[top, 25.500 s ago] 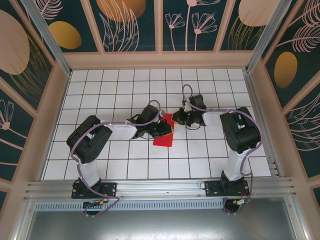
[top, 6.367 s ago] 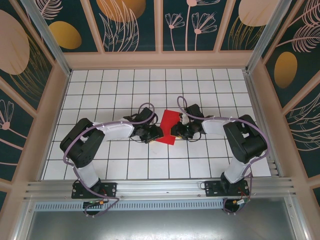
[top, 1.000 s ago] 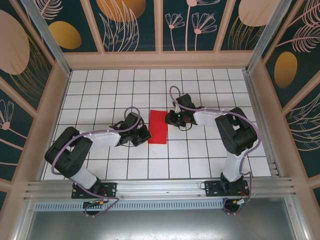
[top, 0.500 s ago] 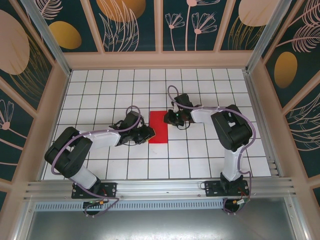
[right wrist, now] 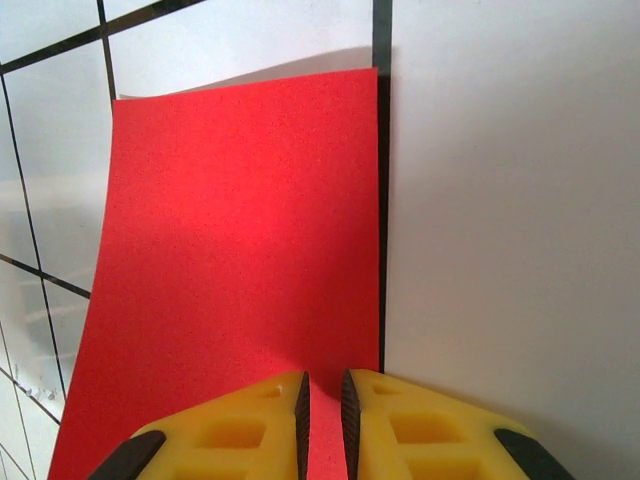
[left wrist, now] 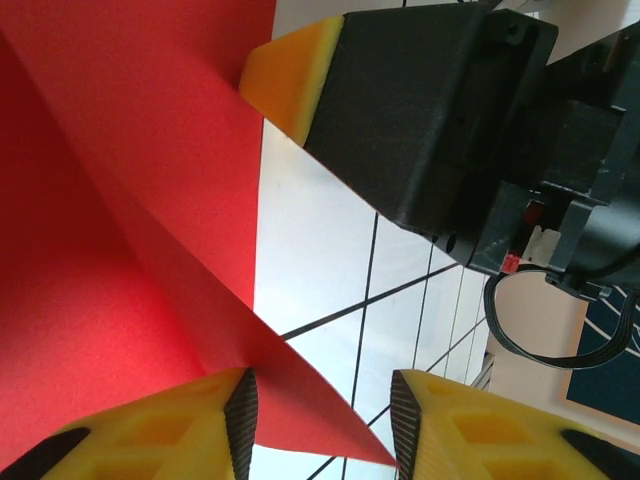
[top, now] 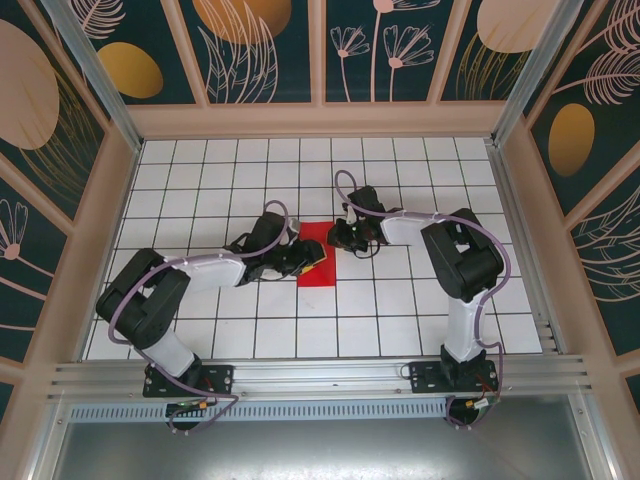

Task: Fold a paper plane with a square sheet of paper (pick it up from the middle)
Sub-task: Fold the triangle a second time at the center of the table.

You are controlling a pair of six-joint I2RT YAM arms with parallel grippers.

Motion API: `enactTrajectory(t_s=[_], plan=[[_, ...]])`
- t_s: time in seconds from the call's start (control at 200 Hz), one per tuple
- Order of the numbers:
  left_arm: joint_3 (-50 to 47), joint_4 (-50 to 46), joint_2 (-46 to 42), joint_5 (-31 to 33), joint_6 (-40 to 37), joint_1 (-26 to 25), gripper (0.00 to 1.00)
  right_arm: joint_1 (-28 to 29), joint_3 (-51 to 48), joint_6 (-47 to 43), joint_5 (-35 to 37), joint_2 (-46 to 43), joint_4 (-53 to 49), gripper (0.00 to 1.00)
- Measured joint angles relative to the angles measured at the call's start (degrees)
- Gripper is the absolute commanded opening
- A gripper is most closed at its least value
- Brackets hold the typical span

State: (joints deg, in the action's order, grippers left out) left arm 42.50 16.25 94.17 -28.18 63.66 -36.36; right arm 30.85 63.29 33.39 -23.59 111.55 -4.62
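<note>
The square sheet of paper [top: 316, 279], bright red, lies on the table's middle as an upright rectangle, apparently folded in half. My left gripper [top: 311, 263] sits over its left half. In the left wrist view that gripper [left wrist: 322, 400] is open, and a raised pointed corner of the paper [left wrist: 120, 200] runs across the gap between its jaws. My right gripper [top: 335, 240] rests at the sheet's upper right corner. In the right wrist view its jaws [right wrist: 322, 392] are all but closed and bear down on the flat paper [right wrist: 230, 250] near its right edge. Its yellow fingertip [left wrist: 290, 72] presses the paper.
The white grid table [top: 400, 320] is fenced by wooden-rimmed patterned walls [top: 320, 118] on three sides. An aluminium rail [top: 320, 375] carries both arm bases at the near edge. Purple cables loop over both arms.
My left gripper has slid right from beside the paper onto it and lifted a corner. The right gripper has shifted slightly left onto the sheet's upper right corner.
</note>
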Motion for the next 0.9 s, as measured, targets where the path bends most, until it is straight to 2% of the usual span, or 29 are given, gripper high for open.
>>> enactTrajectory(t_s=[0.15,0.29,0.61,0.791,0.896], plan=[[0.9,1.0,1.8,-0.1,0.1,0.0,0.51,-0.2,0.0,0.0,-0.5,0.0,0.1,0.22],[1.1,1.5,3.0,0.0,0.1,0.1,0.51,-0.9,-1.1,0.0,-1.9,-1.5,0.4,0.31],[1.1,1.8,3.2,0.6,0.0,0.4,0.50,-2.8,-10.7,0.0,-5.0,-16.6,6.5,0.48],[1.0,3.6,4.0,1.0,0.0,0.4,0.54,-2.8,-16.8,0.2,-7.2,-18.6,10.1,0.52],[1.0,3.7,4.9,1.2,0.0,0.4,0.53,-2.8,-18.9,0.5,-8.8,-18.6,11.3,0.52]])
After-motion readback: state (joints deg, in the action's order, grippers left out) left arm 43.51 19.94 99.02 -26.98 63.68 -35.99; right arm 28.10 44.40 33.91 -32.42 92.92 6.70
